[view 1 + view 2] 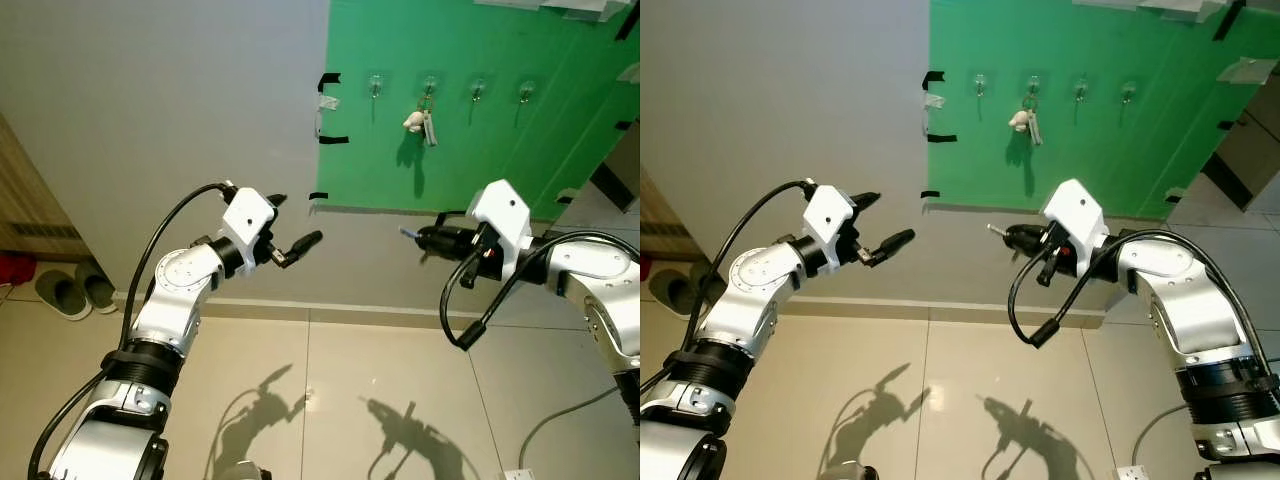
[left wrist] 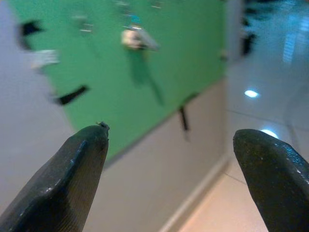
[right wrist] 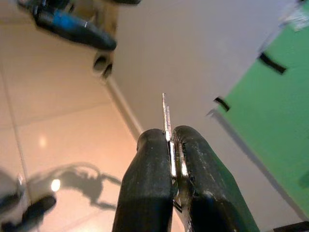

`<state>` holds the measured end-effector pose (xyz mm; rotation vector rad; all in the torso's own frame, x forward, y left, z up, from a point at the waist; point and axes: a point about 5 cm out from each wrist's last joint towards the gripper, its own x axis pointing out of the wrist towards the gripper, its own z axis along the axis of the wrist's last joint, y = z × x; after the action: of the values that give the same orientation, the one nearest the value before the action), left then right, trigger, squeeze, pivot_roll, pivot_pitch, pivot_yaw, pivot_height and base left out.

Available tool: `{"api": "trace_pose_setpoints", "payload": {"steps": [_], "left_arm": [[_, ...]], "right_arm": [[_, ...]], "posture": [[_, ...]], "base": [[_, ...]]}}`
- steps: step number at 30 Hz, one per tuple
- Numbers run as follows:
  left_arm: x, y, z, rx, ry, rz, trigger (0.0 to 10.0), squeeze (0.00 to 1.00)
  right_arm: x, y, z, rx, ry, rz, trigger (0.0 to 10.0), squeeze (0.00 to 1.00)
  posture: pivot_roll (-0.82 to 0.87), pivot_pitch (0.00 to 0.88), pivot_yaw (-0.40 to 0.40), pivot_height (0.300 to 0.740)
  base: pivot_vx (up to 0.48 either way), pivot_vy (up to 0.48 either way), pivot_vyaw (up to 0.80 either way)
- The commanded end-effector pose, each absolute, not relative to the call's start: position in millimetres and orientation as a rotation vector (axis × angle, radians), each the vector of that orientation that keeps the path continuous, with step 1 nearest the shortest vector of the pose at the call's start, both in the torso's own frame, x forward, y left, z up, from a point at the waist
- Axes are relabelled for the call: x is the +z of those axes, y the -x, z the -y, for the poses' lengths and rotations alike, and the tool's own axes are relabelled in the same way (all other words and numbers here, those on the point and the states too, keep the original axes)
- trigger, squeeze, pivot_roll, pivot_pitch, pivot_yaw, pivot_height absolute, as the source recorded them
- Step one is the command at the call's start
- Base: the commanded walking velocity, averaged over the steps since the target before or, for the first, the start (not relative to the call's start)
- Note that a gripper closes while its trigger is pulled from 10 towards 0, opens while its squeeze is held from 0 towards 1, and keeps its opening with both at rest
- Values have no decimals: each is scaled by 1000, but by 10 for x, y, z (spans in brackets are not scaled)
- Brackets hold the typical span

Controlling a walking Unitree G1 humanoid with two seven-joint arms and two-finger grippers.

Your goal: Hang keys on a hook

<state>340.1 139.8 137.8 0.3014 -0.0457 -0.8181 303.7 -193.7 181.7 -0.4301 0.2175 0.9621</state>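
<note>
A green board [image 1: 470, 150] on the grey wall carries a row of clear hooks [image 1: 376, 85]. A bunch of keys [image 1: 422, 122] with a white charm hangs from the second hook [image 1: 429, 84]; it appears blurred in the left wrist view as keys [image 2: 137, 39]. My right gripper [image 1: 422, 238] is raised below the board, shut on a thin silver metal blade [image 3: 166, 116] that sticks out past the fingertips. My left gripper [image 1: 297, 220] is held up left of the board, open and holding nothing, its fingers [image 2: 87, 159] wide apart.
Grey slippers [image 1: 75, 290] lie on the floor at the left by a wooden cabinet [image 1: 20, 190]. A white socket [image 1: 520, 474] with a cable sits at the bottom right. A dark doorway [image 1: 615, 180] opens right of the board. Beige floor tiles [image 1: 330, 390] lie below.
</note>
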Motion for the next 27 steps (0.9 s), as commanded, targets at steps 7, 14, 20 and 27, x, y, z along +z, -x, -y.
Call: {"api": "trace_pose_setpoints", "payload": {"steps": [7,14,20,27], "left_arm": [[1360,-3383,-1279,-890,-306,43,10000,0],[1263,-3314,-1229,-856,-171,42,10000,0],[1286,-3308,-1203,-908,-125,38,10000,0],[1344,-3334,-1094,-1022,-126,32,10000,0]], "right_arm": [[2009,-3213,1812,915,480,-104,10000,0],[2044,-3255,1679,883,281,-55,10000,0],[2052,-3277,1598,884,211,-49,10000,0],[2060,-3277,1512,924,193,-60,10000,0]], "posture": [[-55,0,-42,740],[-49,0,-53,740],[-52,0,-50,740],[-59,0,-42,740]], "base": [[0,0,0],[0,0,0],[0,0,0],[0,0,0]]}}
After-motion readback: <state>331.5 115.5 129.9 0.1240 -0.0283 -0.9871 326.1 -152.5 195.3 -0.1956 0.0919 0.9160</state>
